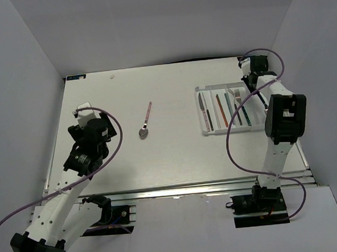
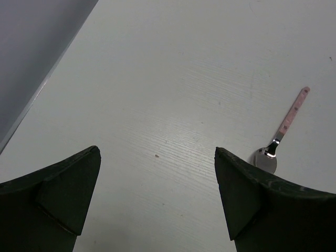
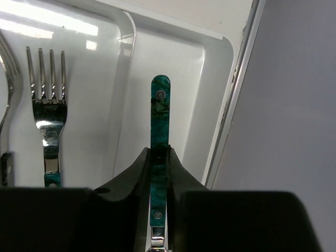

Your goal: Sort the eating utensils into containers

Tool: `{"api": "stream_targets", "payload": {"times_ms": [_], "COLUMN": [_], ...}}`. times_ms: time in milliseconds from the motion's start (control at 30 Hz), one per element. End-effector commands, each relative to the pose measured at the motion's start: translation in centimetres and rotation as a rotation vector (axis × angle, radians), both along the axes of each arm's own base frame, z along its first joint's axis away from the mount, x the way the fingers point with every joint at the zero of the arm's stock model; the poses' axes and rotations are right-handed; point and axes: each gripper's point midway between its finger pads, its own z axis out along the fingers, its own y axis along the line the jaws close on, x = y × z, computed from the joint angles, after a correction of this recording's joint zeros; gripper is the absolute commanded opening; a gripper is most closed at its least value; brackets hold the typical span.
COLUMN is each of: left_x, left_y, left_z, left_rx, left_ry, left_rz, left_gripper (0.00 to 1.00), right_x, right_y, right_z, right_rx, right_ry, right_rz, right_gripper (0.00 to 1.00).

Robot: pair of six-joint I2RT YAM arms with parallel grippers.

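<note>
A pink-handled spoon [image 1: 145, 121] lies alone mid-table; it also shows in the left wrist view [image 2: 283, 131]. My left gripper [image 1: 86, 116] is open and empty [image 2: 157, 152], high over bare table to the left of the spoon. The white tray [image 1: 202, 129] at the right holds a knife [image 1: 203, 108], an orange chopstick [image 1: 220, 110] and a fork [image 1: 237, 97] in separate compartments. My right gripper [image 1: 249, 80] is shut [image 3: 159, 152] on a teal-handled utensil [image 3: 159, 113], held lengthwise over the tray's rightmost compartment [image 3: 199, 79]. Its metal end sticks out past the fingers.
A teal-handled fork [image 3: 48, 105] lies in the compartment left of the held utensil, with another metal utensil [image 3: 4, 79] at the frame's edge. The tray's right rim [image 3: 224, 105] runs close to the table edge and the grey side wall [image 3: 294, 105].
</note>
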Motion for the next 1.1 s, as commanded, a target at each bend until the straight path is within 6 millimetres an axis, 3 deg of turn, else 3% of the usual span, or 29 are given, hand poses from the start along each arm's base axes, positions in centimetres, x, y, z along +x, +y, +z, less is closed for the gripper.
{"api": "stream_targets", "payload": {"times_ms": [0,100,133,200,333,433,467,500,533,567,600,633,700,733,800,833,867,933,967,1033,1067], "left_x": [0.4,0.6,0.7,0.8,1.5,3.2,4.2,5.5,6.4,7.9,9.6,10.5,12.6,14.6,16.2,17.9,18.5,20.2,20.1,20.4,20.2], "left_y": [-0.4,-0.5,-0.6,-0.8,-1.4,-3.2,-4.6,-6.5,-7.5,-8.7,-9.8,-10.6,-12.2,-13.4,-15.4,-16.3,-16.4,-16.8,-16.9,-18.1,-18.5], "left_z": [-0.2,-0.4,-0.5,-0.6,-0.5,0.1,1.5,0.3,0.0,1.5,-1.1,-1.8,-2.8,-4.0,-5.6,-4.7,-8.7,-9.9,-12.9,-14.6,-16.2], "left_rx": [0.004,0.006,0.005,0.005,-0.006,-0.034,-0.07,-0.081,-0.092,-0.109,-0.101,-0.109,-0.136,-0.144,-0.156,-0.151,-0.117,-0.098,-0.08,-0.112,-0.119], "left_ry": [0.013,0.024,0.028,0.033,0.038,0.052,0.032,0.09,0.114,0.101,0.195,0.232,0.274,0.293,0.339,0.324,0.434,0.467,0.54,0.56,0.593], "left_rz": [-0.016,-0.018,-0.024,-0.028,-0.048,-0.1,-0.151,-0.224,-0.254,-0.282,-0.302,-0.326,-0.384,-0.404,-0.494,-0.519,-0.521,-0.52,-0.531,-0.582,-0.599], "left_gripper": [0.98,0.98,0.98,0.98,0.98,0.98,0.98,0.98,0.98,0.98,0.98,0.98,0.98,0.98,0.98,0.98,0.98,0.94,0.91,0.85,0.82], "right_x": [0.5,0.8,0.9,1.0,1.5,2.2,2.2,2.3,2.4,2.3,2.3,1.6,0.6,-0.5,-1.8,-3.3,-4.2,-6.7,-7.6,-9.4,-10.2], "right_y": [-1.4,-2.0,-2.2,-2.1,-1.6,-1.1,-0.8,0.2,1.0,1.8,4.0,5.1,6.8,8.6,12.3,13.8,15.0,16.0,16.5,17.6,17.7], "right_z": [-0.5,-0.3,-0.3,-0.2,1.2,4.3,5.4,7.8,9.1,10.5,11.8,14.5,16.4,17.7,18.8,19.9,20.1,20.2,20.2,20.1,18.7], "right_rx": [-0.026,-0.018,-0.012,0.003,0.059,0.121,0.148,0.23,0.279,0.333,0.446,0.488,0.521,0.529,0.61,0.688,0.77,0.83,0.85,0.855,0.831], "right_ry": [-0.029,-0.054,-0.059,-0.067,-0.104,-0.163,-0.187,-0.237,-0.262,-0.288,-0.306,-0.355,-0.425,-0.496,-0.544,-0.563,-0.552,-0.53,-0.522,-0.509,-0.473], "right_rz": [-0.042,-0.072,-0.082,-0.099,-0.131,-0.169,-0.181,-0.202,-0.205,-0.211,-0.196,-0.172,-0.164,-0.13,-0.091,-0.034,-0.031,-0.035,-0.022,0.013,0.009], "right_gripper": [0.17,0.24,0.3,0.52,0.6,0.6,0.6,0.69,0.86,0.89,0.89,0.89,0.89,0.89,0.89,0.89,0.89,0.89,0.89,0.89,0.89]}}
